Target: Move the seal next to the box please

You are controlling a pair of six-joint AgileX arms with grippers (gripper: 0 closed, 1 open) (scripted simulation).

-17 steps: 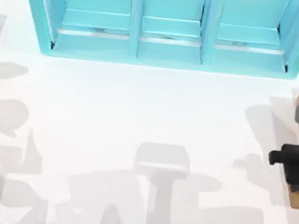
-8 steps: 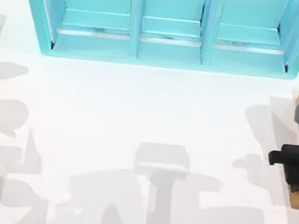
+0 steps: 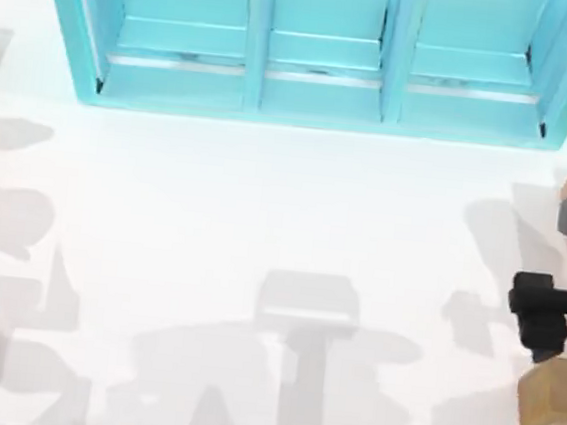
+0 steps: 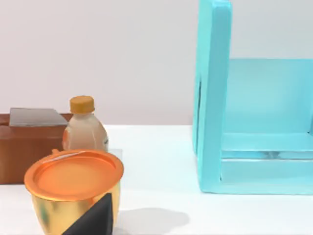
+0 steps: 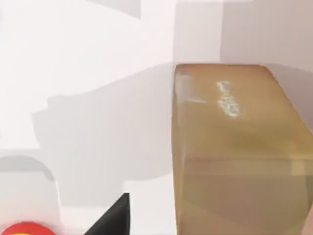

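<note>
Hovering just above the seal (image 3: 550,401) at the table's right edge: right gripper (image 3: 545,316) (jaw state indiscernible); left arm idling far left.

The white table (image 3: 263,221) carries a turquoise shelf unit (image 3: 324,51), the seal (image 3: 552,401) and a gold tub (image 4: 73,191).

Gold cup (image 4: 73,193), bottle (image 4: 84,128), turquoise shelf (image 4: 254,122)

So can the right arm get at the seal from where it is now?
Probably yes. In the top view the right gripper hangs just above the seal at the table's right edge, with nothing between them. The right wrist view shows the seal close up, its faces unobstructed. The left arm is parked at the left edge.
</note>
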